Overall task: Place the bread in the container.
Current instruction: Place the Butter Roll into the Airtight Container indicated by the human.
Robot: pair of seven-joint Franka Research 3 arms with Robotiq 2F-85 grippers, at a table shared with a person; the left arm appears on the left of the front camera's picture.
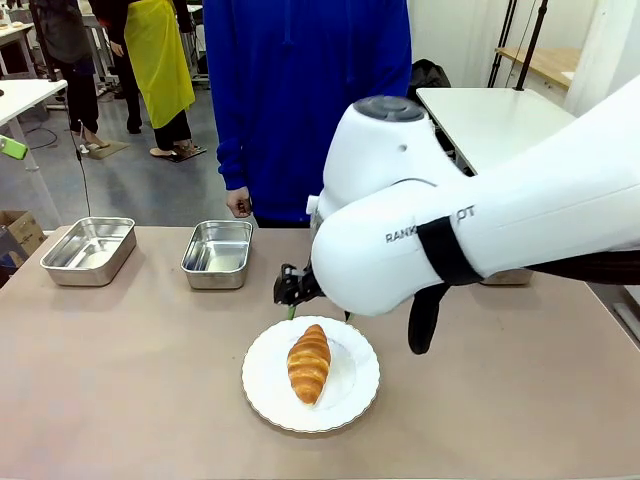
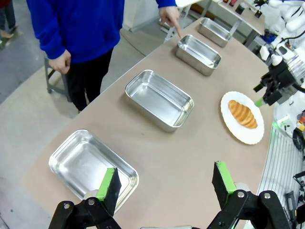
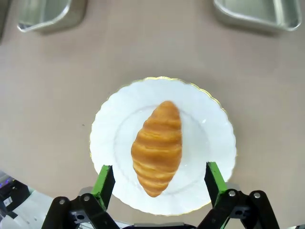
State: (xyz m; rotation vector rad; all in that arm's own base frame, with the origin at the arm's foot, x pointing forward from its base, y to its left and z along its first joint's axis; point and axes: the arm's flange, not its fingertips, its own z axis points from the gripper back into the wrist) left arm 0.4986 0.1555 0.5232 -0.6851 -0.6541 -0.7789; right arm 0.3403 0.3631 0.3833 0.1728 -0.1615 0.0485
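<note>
Right gripper (image 3: pixel 158 167) open, fingers spread either side of the croissant (image 3: pixel 157 147), hovering over the plate (image 3: pixel 212 129), no contact. Croissant lies in the middle of the plate. Left gripper (image 2: pixel 165 169) open too, well away from the plate. Person's finger (image 2: pixel 177 32) points at a steel pan (image 2: pixel 198 54) near the plate.

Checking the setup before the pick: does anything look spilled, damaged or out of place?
Nothing stands out. The bread lies whole on the white plate, with no crumbs around it, and the steel pans sit upright and empty.
</note>
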